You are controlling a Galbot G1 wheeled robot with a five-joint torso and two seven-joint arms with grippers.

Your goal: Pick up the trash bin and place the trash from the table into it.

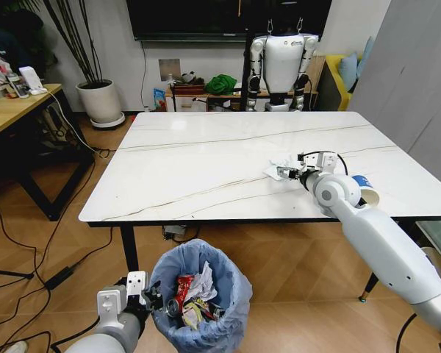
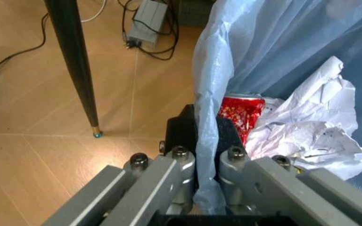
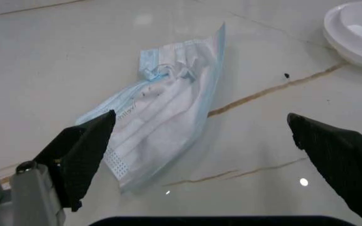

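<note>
Fingers (image 3: 80, 160) of the right gripper (image 3: 212, 165) were spread wide over a crumpled face mask (image 3: 162, 122) on the table (image 1: 206, 162). Left gripper (image 2: 197, 141) was clamped on the trash bin (image 1: 198, 294) liner, below the table edge. Risk: thin mask slipping out of a shallow pinch.
</note>
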